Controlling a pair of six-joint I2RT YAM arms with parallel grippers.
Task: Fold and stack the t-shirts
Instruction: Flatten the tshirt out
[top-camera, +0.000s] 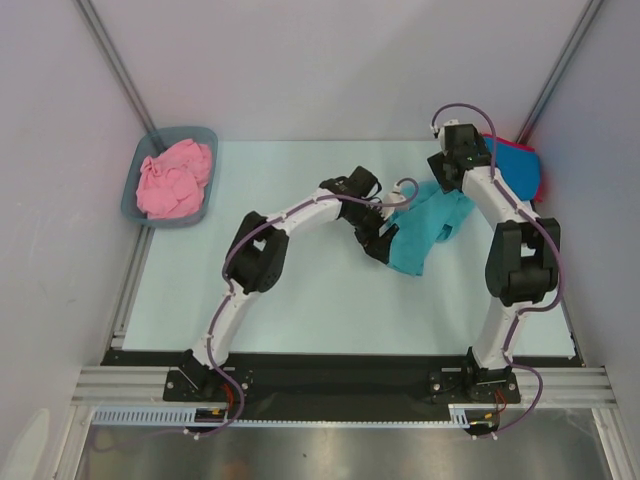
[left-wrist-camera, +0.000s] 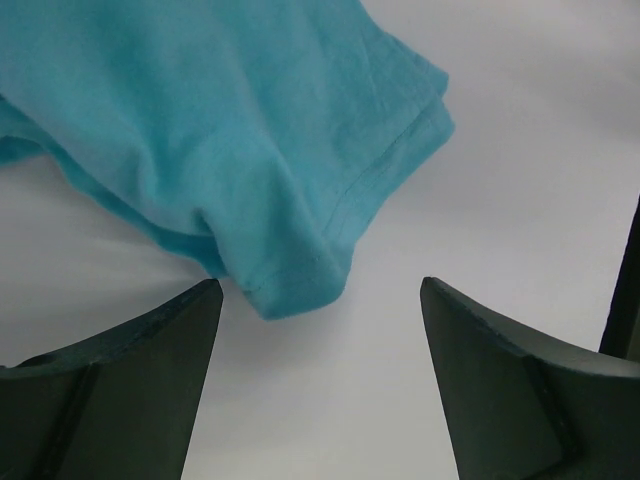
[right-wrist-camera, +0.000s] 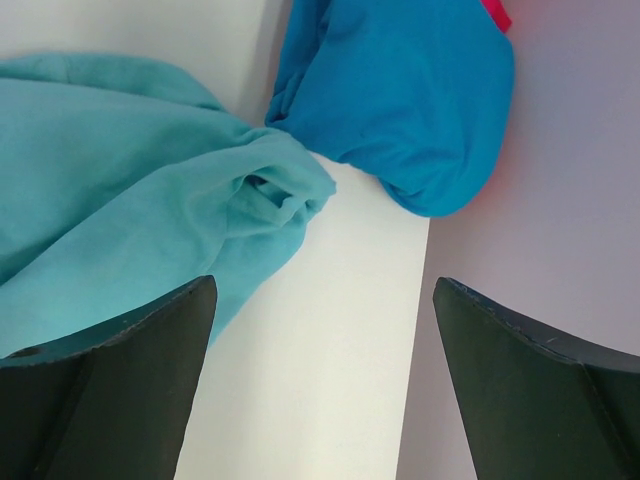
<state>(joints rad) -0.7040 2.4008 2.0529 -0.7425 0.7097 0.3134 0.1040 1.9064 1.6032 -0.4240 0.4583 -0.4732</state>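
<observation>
Teal shirt (top-camera: 425, 235): it lies crumpled on the desk (top-camera: 300, 300), in the right half and nearer to the far edge than to the near one. It is neither spread out nor folded.
Blue shirt (top-camera: 520, 170): a heap in the far right corner of the desk, just beside the teal shirt. A strip of the red shirt (top-camera: 487, 138) shows past it; I think the red one lies under it, but I cannot be sure.
Pink shirt (top-camera: 172, 180): bundled inside the tub (top-camera: 205, 135) at the far left corner, well apart from both arms.
Left pincer (left-wrist-camera: 320, 290): wide open, with nothing in it. A stitched corner of the teal shirt lies just before the gap between its fingers.
Right pincer (right-wrist-camera: 325, 285): also wide open and without hold of anything. It hangs over the other end of the teal shirt, where a bunched fold lies close to the blue shirt.
How the cloth will handle: in my judgement light, soft and limp. It will keep no shape, it will sag when lifted and drag on the desk. It is not fragile and not very slippery, but several layers may come up together.
Where to take hold: I would pinch a stitched edge, where the cloth is doubled, one pincer at each end. The right pincer must catch only teal cloth, not blue.
</observation>
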